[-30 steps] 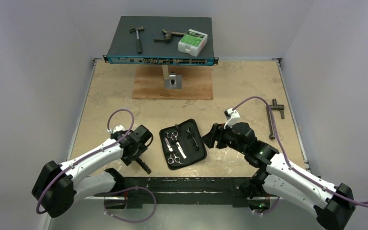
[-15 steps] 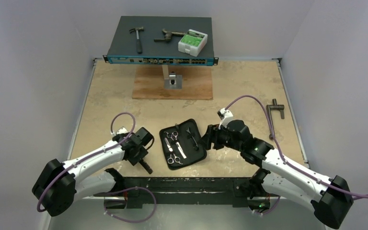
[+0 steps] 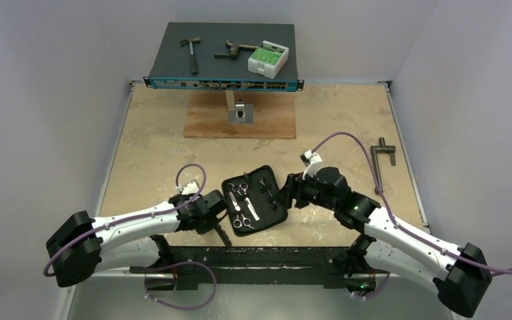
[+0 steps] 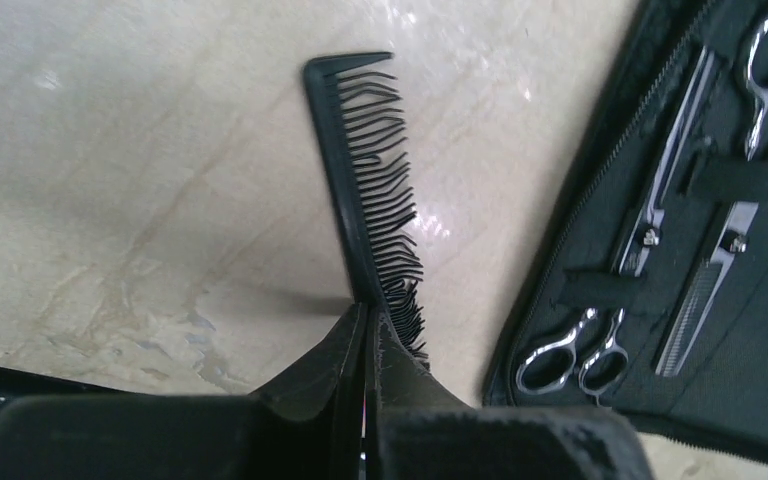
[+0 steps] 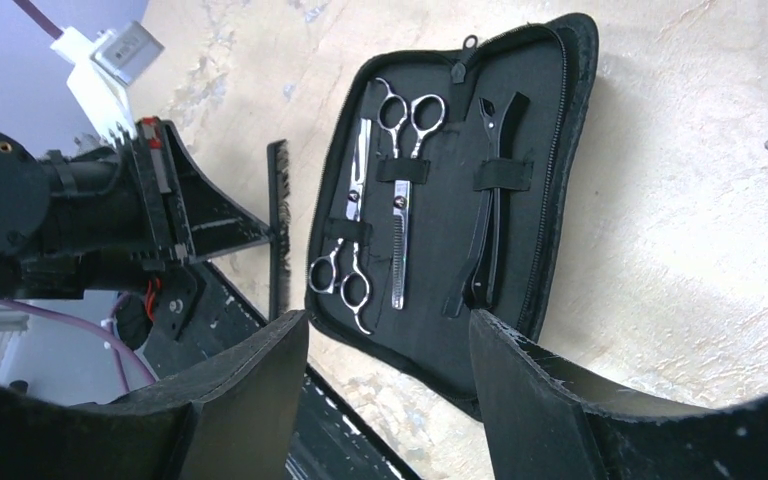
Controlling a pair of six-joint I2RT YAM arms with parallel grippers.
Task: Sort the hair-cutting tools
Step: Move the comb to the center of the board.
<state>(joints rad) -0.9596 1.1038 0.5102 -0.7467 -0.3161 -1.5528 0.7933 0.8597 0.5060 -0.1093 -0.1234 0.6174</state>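
Observation:
An open black zip case (image 3: 277, 180) lies on the table near the front edge. Strapped inside are two silver scissors (image 5: 407, 108) (image 5: 343, 272) and a thin black clip (image 5: 488, 230). The long black comb (image 4: 356, 160) lies flat just left of the case, teeth towards it. My left gripper (image 4: 370, 325) is shut on the comb's spine near its middle. In the top view that gripper (image 3: 217, 223) sits at the case's left side. My right gripper (image 5: 388, 320) hovers open at the case's right side, with nothing between its fingers.
A network switch (image 3: 223, 83) on a stand over a wooden board (image 3: 240, 120) at the back carries a hammer (image 3: 191, 52), a rusty tool (image 3: 235, 49) and a green-and-white box (image 3: 267, 59). A grey T-shaped bar (image 3: 380, 167) lies far right. The black front rail (image 3: 260, 255) runs just below the case.
My left gripper has closed on the comb and moved right with it to the case's left edge. My right gripper has shifted slightly left towards the case.

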